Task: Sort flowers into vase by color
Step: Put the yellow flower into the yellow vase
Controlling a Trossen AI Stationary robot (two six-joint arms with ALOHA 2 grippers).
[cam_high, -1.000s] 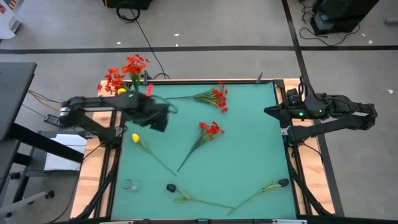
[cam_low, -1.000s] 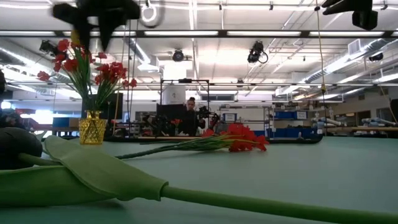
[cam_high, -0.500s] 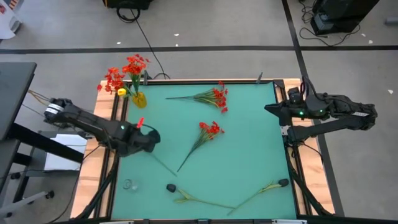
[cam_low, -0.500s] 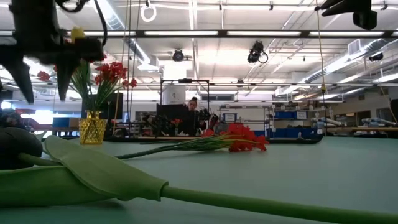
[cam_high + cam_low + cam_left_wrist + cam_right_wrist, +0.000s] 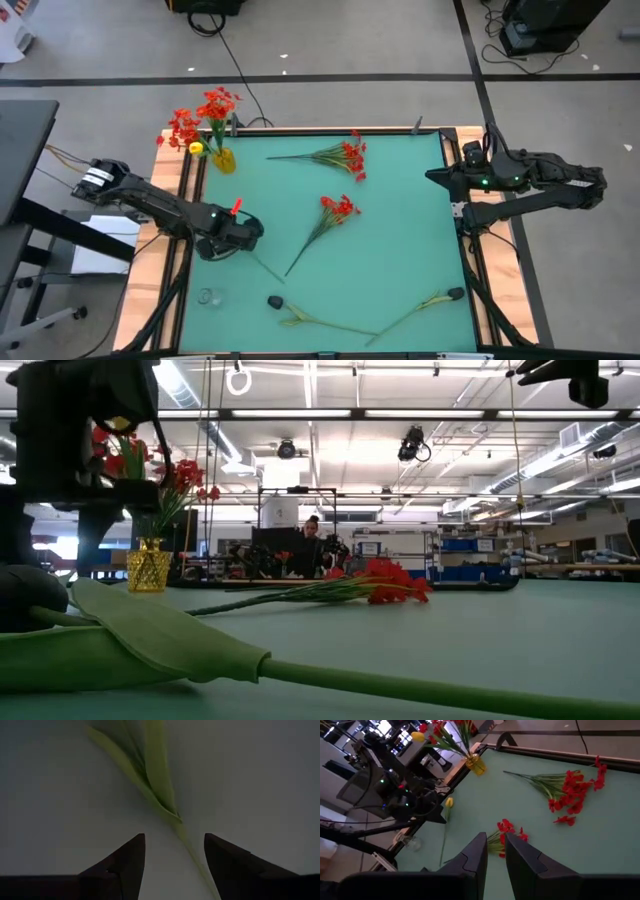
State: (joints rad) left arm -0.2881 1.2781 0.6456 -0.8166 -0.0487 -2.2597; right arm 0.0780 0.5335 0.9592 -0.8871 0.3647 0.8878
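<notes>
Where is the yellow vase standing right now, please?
In the high view, the yellow vase stands at the table's far-left corner, holding red flowers, beyond the left gripper.

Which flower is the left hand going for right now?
Start at the yellow vase in the green table's far left corner and come toward the near edge. There the open left hand hovers over a yellow tulip. Unlike the red sprays mid-table, it has one yellow head.

Both arms are built from dark, near-black links. A silver-white collar is seen on the left arm [image 5: 98, 177] near its base, a green LED and a red tab near the wrist. A green LED is shown on the right arm [image 5: 540, 180]. Fingers [image 5: 122, 865] are dark, tapered wedges.
</notes>
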